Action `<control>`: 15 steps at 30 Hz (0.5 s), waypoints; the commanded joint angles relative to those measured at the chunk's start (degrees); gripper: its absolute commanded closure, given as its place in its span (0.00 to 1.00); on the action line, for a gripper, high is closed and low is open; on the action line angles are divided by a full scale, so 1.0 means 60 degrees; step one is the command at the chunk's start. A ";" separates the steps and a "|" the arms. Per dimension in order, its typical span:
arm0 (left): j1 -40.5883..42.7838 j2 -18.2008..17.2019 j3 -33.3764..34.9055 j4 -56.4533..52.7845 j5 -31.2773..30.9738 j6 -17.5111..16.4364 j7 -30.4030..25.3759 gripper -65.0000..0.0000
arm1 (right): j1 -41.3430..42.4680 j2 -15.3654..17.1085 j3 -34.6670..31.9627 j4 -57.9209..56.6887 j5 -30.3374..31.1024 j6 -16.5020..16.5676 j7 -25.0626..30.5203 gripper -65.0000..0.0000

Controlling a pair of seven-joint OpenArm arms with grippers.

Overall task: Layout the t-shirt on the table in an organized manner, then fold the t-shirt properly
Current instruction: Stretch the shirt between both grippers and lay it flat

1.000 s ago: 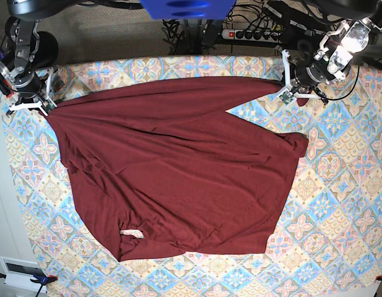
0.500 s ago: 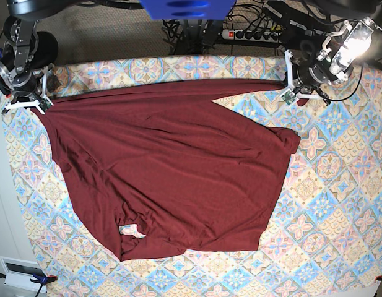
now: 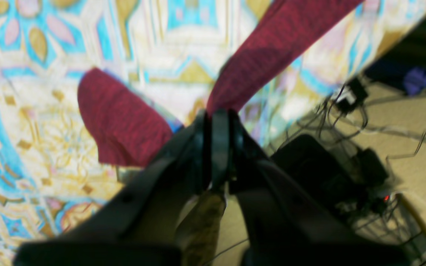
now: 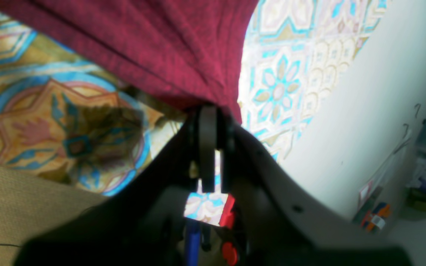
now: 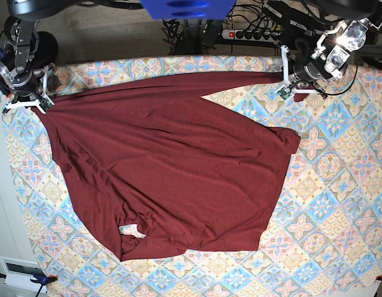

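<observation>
The dark maroon t-shirt lies spread over the tiled table, stretched taut along its far edge between both grippers. My left gripper at the far right is shut on a thin stretched strip of the t-shirt; a small loose flap hangs beside the jaws. My right gripper at the far left edge is shut on a bunched corner of the t-shirt. The left gripper and right gripper show closed in their wrist views.
A power strip and cables lie on the floor behind the table. A white wall runs along the table's left side. A patch of the tiled table cover shows through a gap near the shirt's lower left hem.
The left gripper moved toward the far edge, pulling the shirt's top strip straighter and tauter. The shirt body shifted slightly left and back. The right gripper barely moved.
</observation>
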 commanded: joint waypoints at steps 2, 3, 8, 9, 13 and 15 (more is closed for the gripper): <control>0.0012 0.0174 -0.0276 0.0097 0.0073 0.0045 0.0044 1.00 | 0.0041 0.0204 0.0103 0.0117 -0.0031 -0.0173 -0.0002 1.00; 0.0012 0.0233 -0.0364 0.0097 0.0073 0.0060 0.0044 0.99 | 0.0041 0.0204 0.0103 0.0117 -0.0031 -0.0173 -0.0002 1.00; 0.0012 0.0878 -0.0965 -0.0240 0.0073 0.0588 0.0044 0.91 | 0.0041 0.0204 0.0103 0.0117 -0.0031 -0.0173 -0.0002 1.00; 0.0012 0.0907 -0.0936 -0.0254 0.0073 0.0661 0.0044 0.89 | 0.0041 0.0204 0.0103 0.0117 -0.0031 -0.0158 -0.0002 1.00; 0.0012 0.0922 -0.0994 -0.0240 0.0015 0.0705 0.0029 0.75 | 0.0041 0.0204 0.0103 0.0102 -0.0031 -0.0158 -0.0002 1.00; -0.0003 0.0922 -0.1009 -0.0240 -0.0044 0.0705 -0.0029 0.69 | 0.0041 0.0204 0.0103 0.0102 -0.0031 -0.0158 -0.0002 1.00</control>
